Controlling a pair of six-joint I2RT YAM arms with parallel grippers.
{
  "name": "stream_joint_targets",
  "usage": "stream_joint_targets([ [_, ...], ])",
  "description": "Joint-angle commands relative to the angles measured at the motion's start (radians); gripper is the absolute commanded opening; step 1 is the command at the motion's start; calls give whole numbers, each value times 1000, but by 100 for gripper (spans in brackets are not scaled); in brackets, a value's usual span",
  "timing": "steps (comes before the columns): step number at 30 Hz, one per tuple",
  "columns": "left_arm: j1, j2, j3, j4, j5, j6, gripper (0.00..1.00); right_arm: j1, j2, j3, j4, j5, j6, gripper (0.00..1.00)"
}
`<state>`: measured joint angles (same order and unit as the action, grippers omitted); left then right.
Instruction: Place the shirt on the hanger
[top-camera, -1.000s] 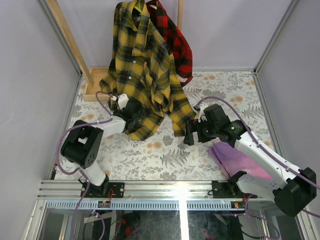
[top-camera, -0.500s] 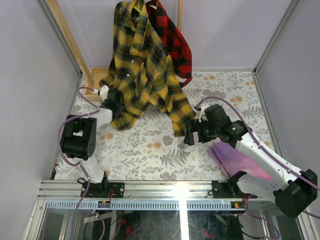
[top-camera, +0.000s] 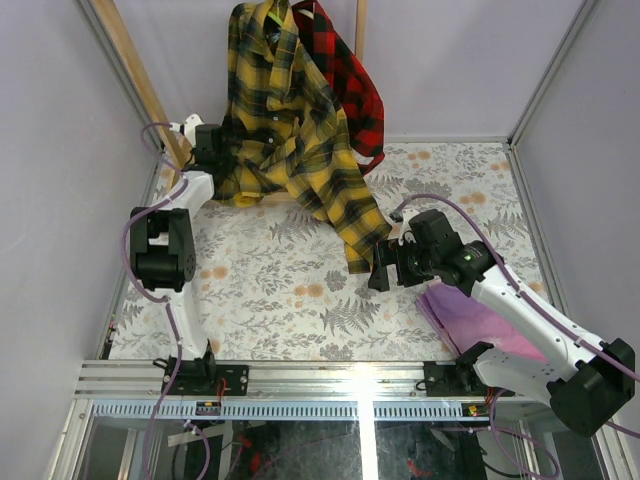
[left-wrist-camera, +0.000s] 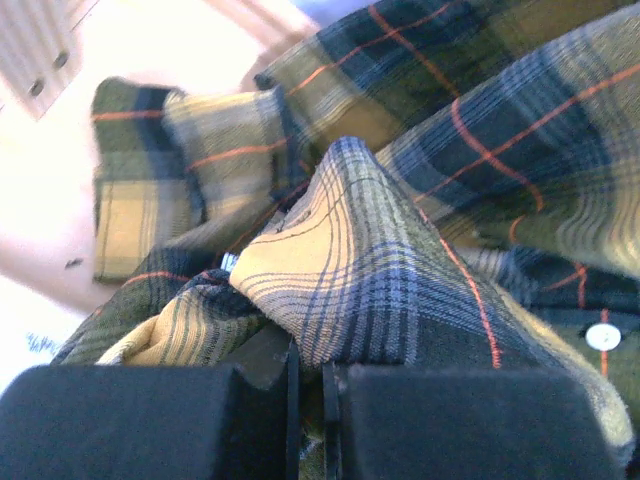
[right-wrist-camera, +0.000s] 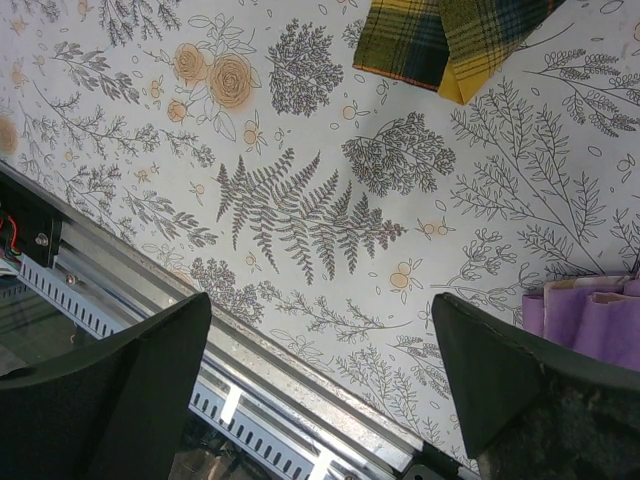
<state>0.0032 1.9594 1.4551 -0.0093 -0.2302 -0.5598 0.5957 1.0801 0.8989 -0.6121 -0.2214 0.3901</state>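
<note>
Pinching a fold of the shirt (top-camera: 290, 130), likely limp and light, left end effector (top-camera: 208, 152) at upper left; right end effector (right-wrist-camera: 320, 310) released.

The shirt (top-camera: 290, 130), a yellow and dark plaid flannel crossed by thin red lines, was seen hung high at the back, its collar uppermost and its body draped downward. Its lower left part was held out to the left, a fold of the cloth being pinched between the closed fingers of the left gripper (top-camera: 207, 150). A long portion was trailed down to the right, its end laid on the table (top-camera: 280, 300). A white button (left-wrist-camera: 603, 337) was shown on the cloth.
</note>
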Motion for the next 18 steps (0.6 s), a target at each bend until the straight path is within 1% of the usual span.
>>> stream_joint_targets([
  [1,16,95,137,16,44,74,0,0,-2,29,-25,11,11,99],
  [9,32,270,394,35,151,166,0,0,24,51,-49,35,10,99],
  [12,36,351,544,-17,154,194,0,0,44,58,-51,33,12,100],
  [15,62,436,659,-101,178,170,0,1,52,66,-51,33,14,100],
  [17,87,452,656,-122,210,136,6,2,50,70,-51,39,14,99],
  [18,95,444,621,-111,217,121,13,1,48,70,-52,43,15,100],
])
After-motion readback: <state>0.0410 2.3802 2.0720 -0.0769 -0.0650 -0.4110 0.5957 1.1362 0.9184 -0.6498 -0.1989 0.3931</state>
